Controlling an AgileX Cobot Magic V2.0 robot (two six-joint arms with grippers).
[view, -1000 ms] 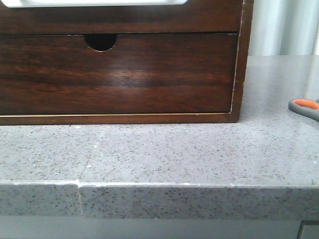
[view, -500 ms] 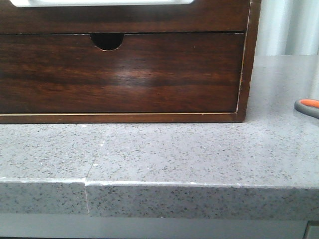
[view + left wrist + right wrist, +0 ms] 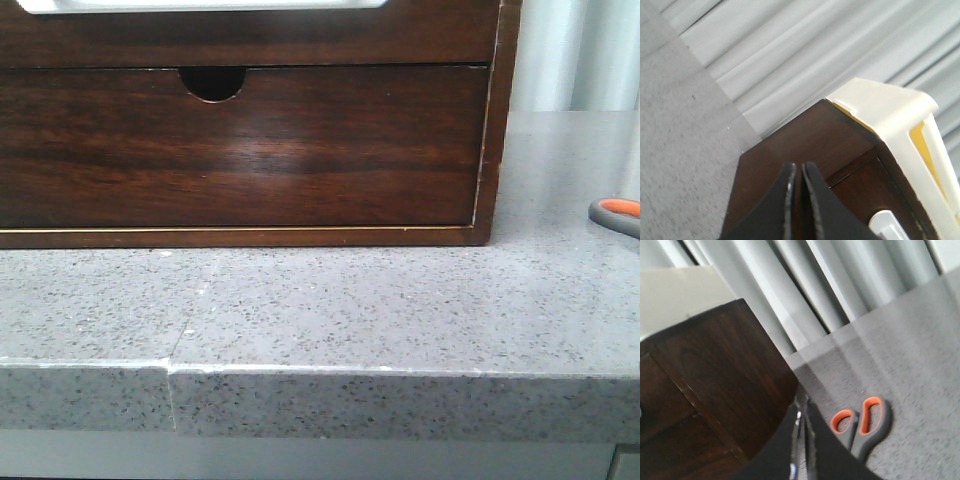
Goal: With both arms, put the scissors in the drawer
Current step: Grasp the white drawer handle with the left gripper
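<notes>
Task barely begun: grey-handled, orange-lined scissors [image 3: 862,427] lie untouched on the speckled grey stone surface [image 3: 330,300] near its right edge; wide dark brown glossy drawer [image 3: 250,35] appears unopened (view partial); left hand [image 3: 796,200] and right hand [image 3: 802,440] both closed, empty

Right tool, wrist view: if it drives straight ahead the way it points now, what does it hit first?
Probably the dark wooden cabinet's side panel: the shut right tool points along its corner edge. The scissors lie off to one side on the grey countertop, out of that line. Depth is unclear.
</notes>
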